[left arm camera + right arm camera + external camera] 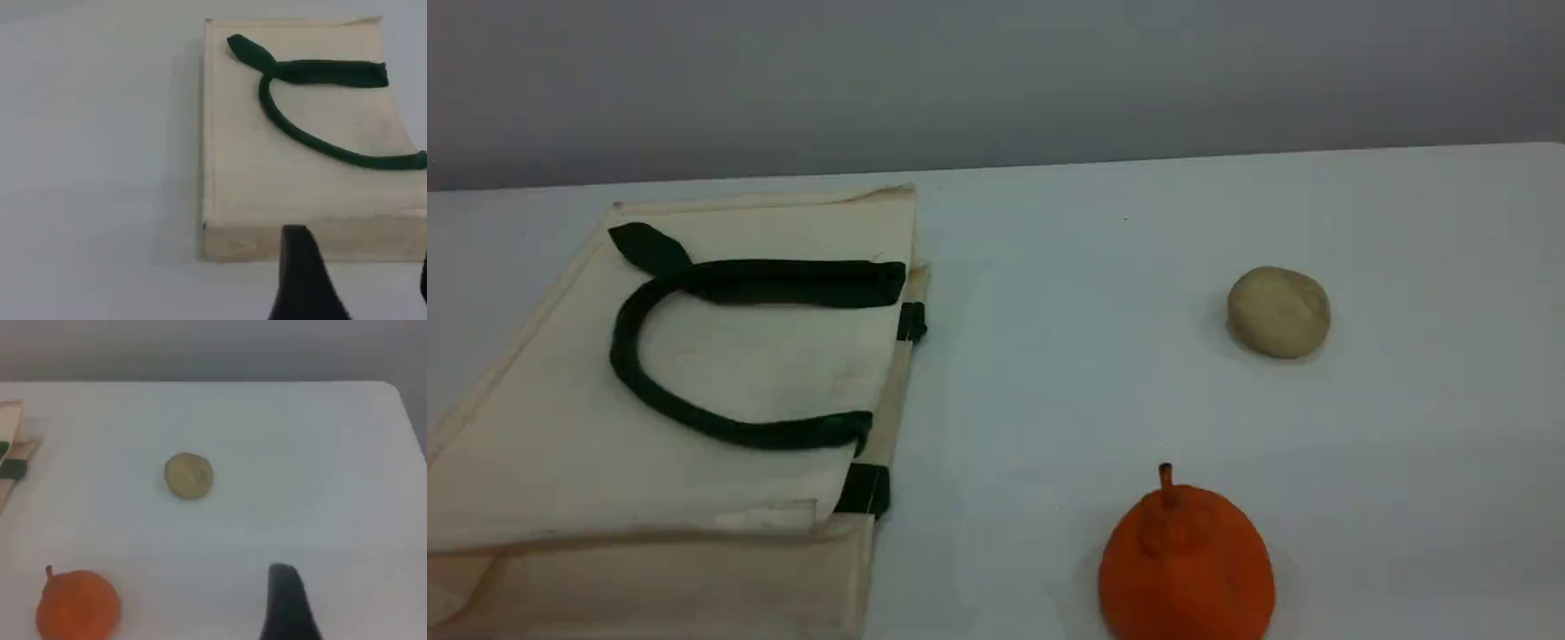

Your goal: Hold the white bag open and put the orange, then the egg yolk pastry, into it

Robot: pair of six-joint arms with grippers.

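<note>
White bag (694, 373) lies flat and closed at the table's left with its handle (720, 356) flopped on top (orange (1185, 569) and egg yolk pastry (1279, 312) sit well right), so both empty, part-open grippers risk pinching both canvas layers.

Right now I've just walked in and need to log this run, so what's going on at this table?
Nothing is being handled yet. The white bag lies flat on the table's left side, its dark green handle resting on top. The orange sits upright near the front edge, with the egg yolk pastry farther back, both outside the bag. The left tool hangs above the bag and the right tool above bare table; neither holds anything.
</note>
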